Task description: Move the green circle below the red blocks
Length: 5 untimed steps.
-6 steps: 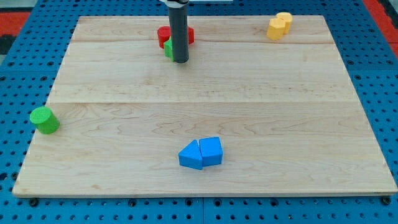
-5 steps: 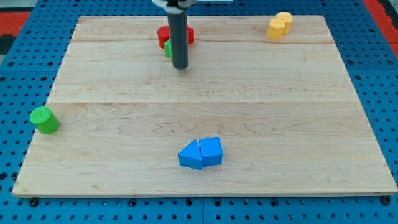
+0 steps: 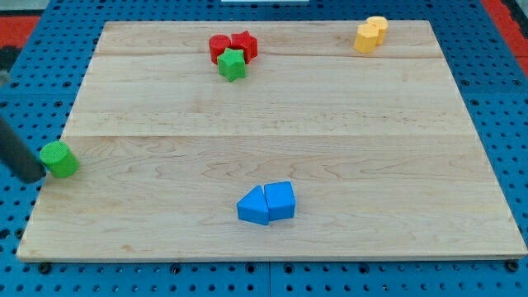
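While my tip [image 3: 31, 177] touches the green circle's [image 3: 58, 158] left side at the bench's [image 3: 264, 115] left edge, the red blocks [image 3: 232, 45] sit far; this rod tool has nothing that opens or closes.

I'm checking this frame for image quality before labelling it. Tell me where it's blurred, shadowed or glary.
Camera view: the rod at the view's left edge is smeared by motion blur, my tip ending just left of the green circle. The green star, red blocks, yellow blocks and blue blocks are sharp. Light is even and soft, shadows faint, no glare on the wooden board.
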Motion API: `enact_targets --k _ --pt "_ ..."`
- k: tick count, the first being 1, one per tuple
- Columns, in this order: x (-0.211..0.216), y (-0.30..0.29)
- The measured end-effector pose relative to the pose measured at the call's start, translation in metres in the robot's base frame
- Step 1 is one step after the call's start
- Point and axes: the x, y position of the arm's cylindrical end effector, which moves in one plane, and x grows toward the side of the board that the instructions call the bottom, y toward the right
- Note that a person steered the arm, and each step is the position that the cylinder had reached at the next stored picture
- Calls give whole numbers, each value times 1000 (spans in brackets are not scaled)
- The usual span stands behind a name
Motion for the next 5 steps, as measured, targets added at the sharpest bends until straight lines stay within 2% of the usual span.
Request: enact_targets --k 1,2,3,4,5 --pt "-47 28" --pt "-76 73" --pt "-54 71" --pt "-15 59" --pt "-28 81"
